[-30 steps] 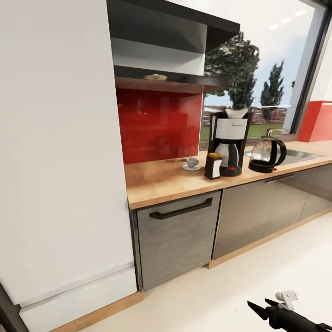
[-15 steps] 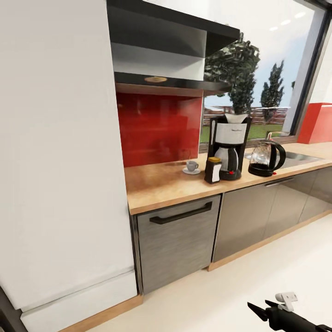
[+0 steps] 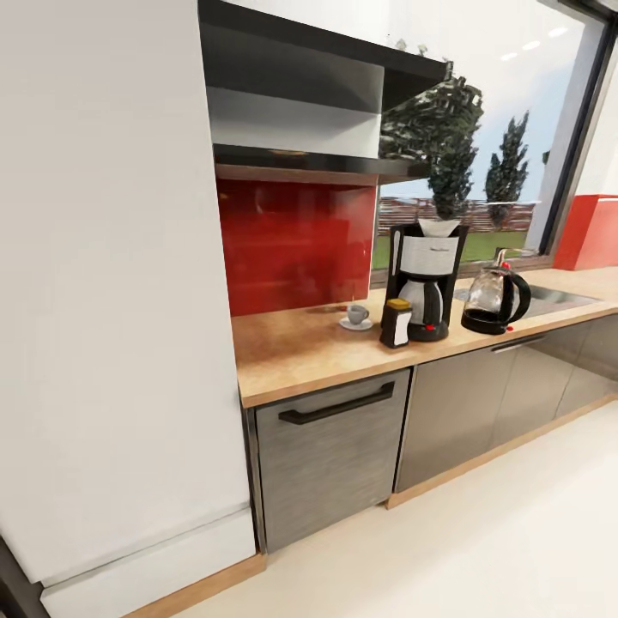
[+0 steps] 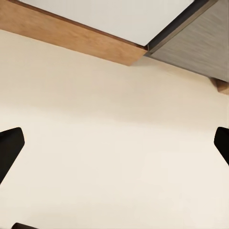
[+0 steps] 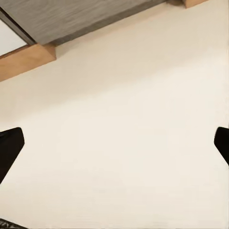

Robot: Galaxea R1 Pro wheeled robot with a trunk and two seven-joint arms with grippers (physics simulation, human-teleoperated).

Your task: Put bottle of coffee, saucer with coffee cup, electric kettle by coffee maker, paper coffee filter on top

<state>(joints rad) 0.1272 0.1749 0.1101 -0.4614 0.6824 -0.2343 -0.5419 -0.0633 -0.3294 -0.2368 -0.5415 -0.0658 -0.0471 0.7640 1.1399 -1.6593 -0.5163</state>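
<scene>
Head view: we see the wooden counter [image 3: 300,352] running from the middle of the frame to the right edge, with the coffee maker [image 3: 424,279] standing on it right of center, in front of the window [image 3: 489,189]. A white paper coffee filter [image 3: 439,227] sits on top of the coffee maker. The bottle of coffee [image 3: 396,323] stands upright just beside the machine's base, on its left in the frame. Further left, near the red backsplash [image 3: 292,245], the coffee cup [image 3: 357,314] rests on the saucer [image 3: 355,324]. The electric kettle [image 3: 495,299] stands to the right of the coffee maker, near the sink [image 3: 549,297]. Below the counter we see a grey dishwasher front [image 3: 330,446] with a dark handle, and a tall white cabinet [image 3: 112,283] takes up the left of the frame. In the left wrist view the left pincer [image 4: 114,148] hangs over the pale floor [image 4: 114,157], its dark fingertips at the two side edges of the frame, spread wide apart with nothing between them. In the right wrist view the right pincer [image 5: 114,148] is likewise spread wide over the floor, holding nothing.
</scene>
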